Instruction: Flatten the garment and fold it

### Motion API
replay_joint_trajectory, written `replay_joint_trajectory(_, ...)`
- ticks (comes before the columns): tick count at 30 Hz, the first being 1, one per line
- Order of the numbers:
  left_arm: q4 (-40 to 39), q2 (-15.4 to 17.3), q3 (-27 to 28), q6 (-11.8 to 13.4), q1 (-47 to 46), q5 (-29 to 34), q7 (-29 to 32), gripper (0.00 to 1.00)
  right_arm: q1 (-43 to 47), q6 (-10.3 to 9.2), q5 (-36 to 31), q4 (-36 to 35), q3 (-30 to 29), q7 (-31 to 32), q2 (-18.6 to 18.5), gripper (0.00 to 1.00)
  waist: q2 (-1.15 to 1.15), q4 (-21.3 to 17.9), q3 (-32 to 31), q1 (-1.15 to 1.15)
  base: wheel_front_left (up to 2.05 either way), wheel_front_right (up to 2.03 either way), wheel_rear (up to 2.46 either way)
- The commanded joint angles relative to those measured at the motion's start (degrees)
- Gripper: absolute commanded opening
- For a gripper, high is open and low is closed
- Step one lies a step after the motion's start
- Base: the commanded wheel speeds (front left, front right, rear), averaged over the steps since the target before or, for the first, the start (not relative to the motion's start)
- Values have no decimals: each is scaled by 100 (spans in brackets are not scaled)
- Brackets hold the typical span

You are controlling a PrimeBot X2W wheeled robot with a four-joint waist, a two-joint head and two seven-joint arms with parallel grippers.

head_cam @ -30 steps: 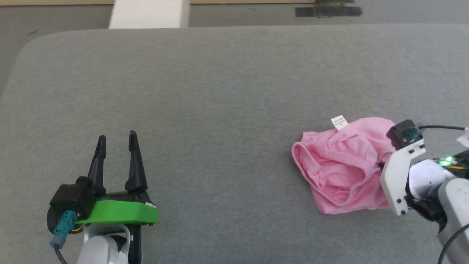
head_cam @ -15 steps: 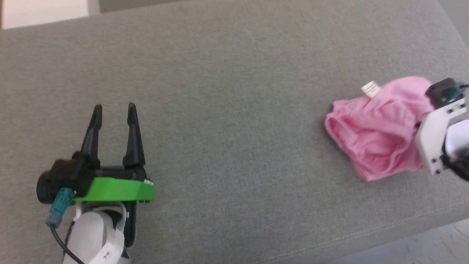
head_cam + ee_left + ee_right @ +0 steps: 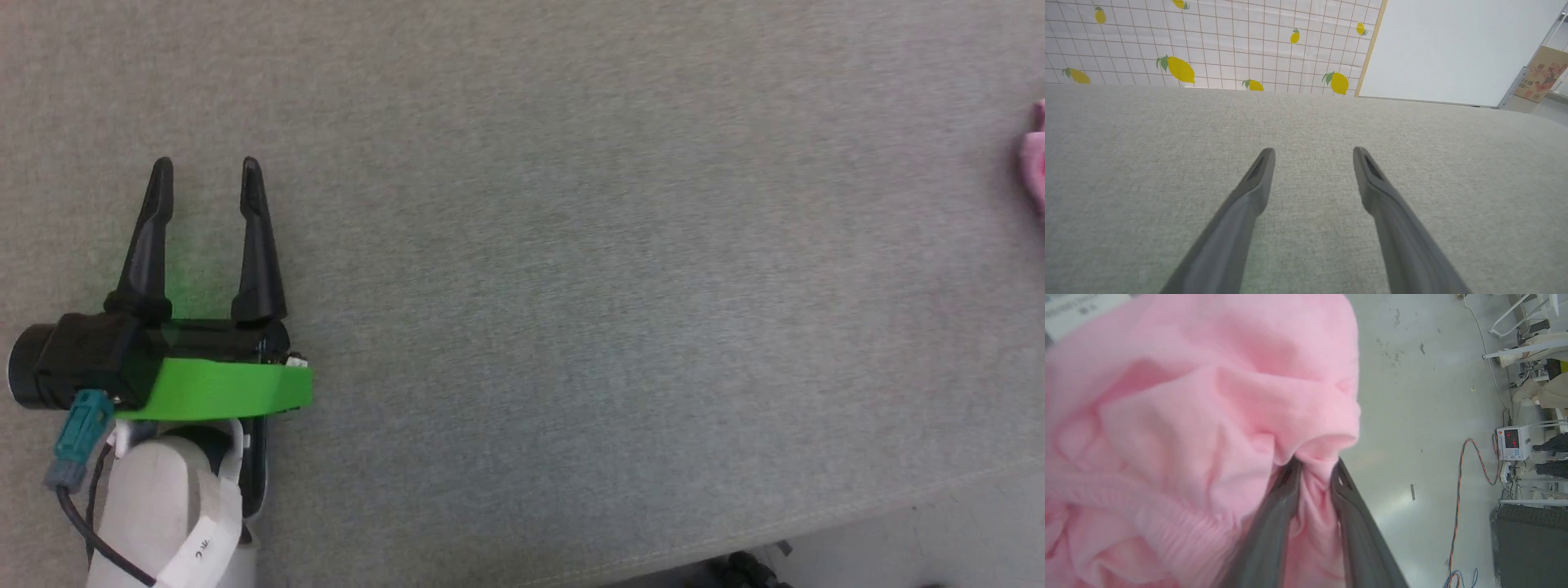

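R: my right jaws clamped on a fold of the garment (image 3: 1188, 416), bulk bunched beyond the tips | L: left jaws apart, empty over counter (image 3: 571, 245), close to it | handling: soft, light, stretchy, I reckon; take hold at ribbed elastic edge

A lab or workshop: bare grey floor (image 3: 1412, 396), trailing cables (image 3: 1457, 486), red-digit bench unit (image 3: 1511, 442), lemon-print backdrop (image 3: 1208, 41).

print on white label (image 3: 1069, 312) blurred, red meter digits (image 3: 1511, 436) illegible
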Motion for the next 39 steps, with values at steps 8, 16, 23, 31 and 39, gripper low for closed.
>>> replay_joint_trajectory(8,-8,72,99,110,117,-42,-26,100,-172,-11,-668,386,-987,-654,58,100,0,365,-132,-1,0,0,0)
replay_joint_trajectory(16,269,-25,283,216,412,-264,-190,100,-582,-11,-89,-606,-227,-1484,257,100,0,410,-1137,-1,0,0,0)
replay_joint_trajectory(23,474,-155,369,309,550,-437,-280,100,-611,-11,651,-1739,498,-1964,787,100,0,669,-1825,-1,0,0,0)
replay_joint_trajectory(31,678,-233,420,394,641,-559,-326,100,-143,-11,967,-2660,379,-2631,2059,100,0,1021,-2421,-1,0,0,0)
replay_joint_trajectory(39,804,-274,403,485,716,-608,-330,100,763,-11,725,-3442,113,-3268,3189,100,0,1202,-2741,-1,0,0,0)
